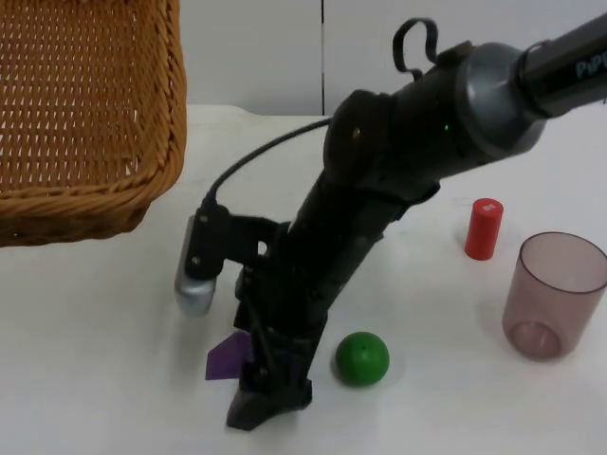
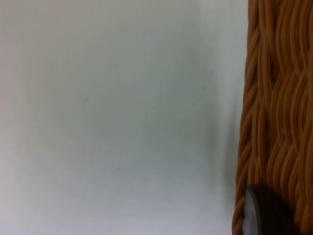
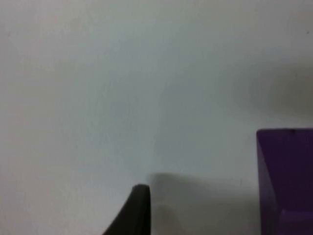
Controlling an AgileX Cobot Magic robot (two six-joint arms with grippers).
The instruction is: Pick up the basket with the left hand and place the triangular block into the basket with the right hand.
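The right claw (image 1: 270,393) was down at the table (image 1: 95,379), its fingers apart, with the purple triangular block (image 1: 228,358) just beside it on its basket side, not yet gripped. The left claw (image 2: 264,215) was at the wicker basket (image 1: 85,114), against its rim; whether it was open or closed could not be told.

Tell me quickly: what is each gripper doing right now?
Left gripper: against the basket rim; open or closed cannot be told.
Right gripper: down at the purple triangular block; not yet gripping it.
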